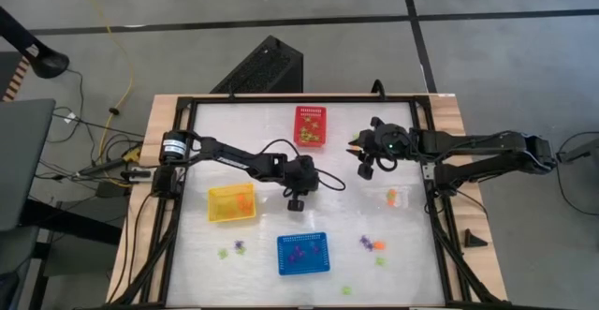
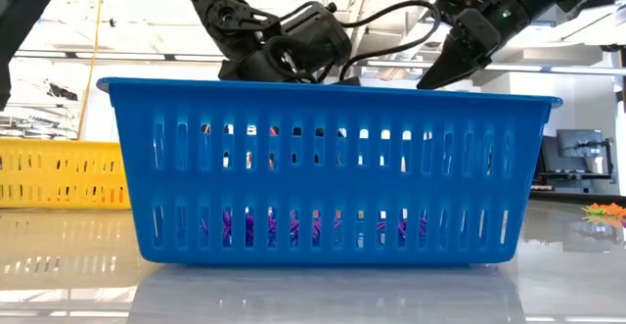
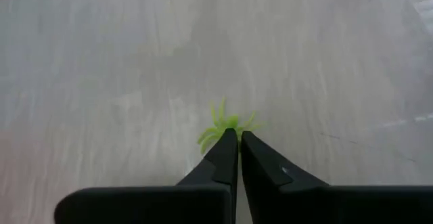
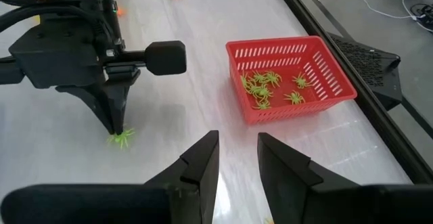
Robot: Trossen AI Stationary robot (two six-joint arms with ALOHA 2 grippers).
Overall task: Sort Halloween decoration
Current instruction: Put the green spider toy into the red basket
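My left gripper (image 3: 237, 135) points down at the table's middle (image 1: 300, 172), shut on a tiny light green spider trinket (image 3: 226, 124), between the red basket (image 1: 312, 126) and the blue basket. My right gripper (image 4: 237, 148) is open and empty, hovering right of the red basket (image 1: 361, 153). The red basket (image 4: 291, 75) holds several green spiders. The blue basket (image 1: 302, 253) holds purple trinkets. Loose trinkets lie on the table: orange (image 1: 391, 196), purple and orange (image 1: 370, 244), green (image 1: 223, 251). My left gripper pinches the green spider by its body (image 3: 229, 125) between the free ends of its two fingers. The fingers (image 4: 111, 112) come from above, pointing down. The spider (image 4: 122, 139) sits at the table surface; whether it is lifted clear I cannot tell.
The blue basket (image 2: 328, 172) fills the low view, with both grippers above and behind it. A black box (image 1: 264, 66) stands beyond the table's far edge. More loose trinkets lie near the front: green (image 1: 345, 290), (image 1: 381, 260) and purple (image 1: 241, 246).
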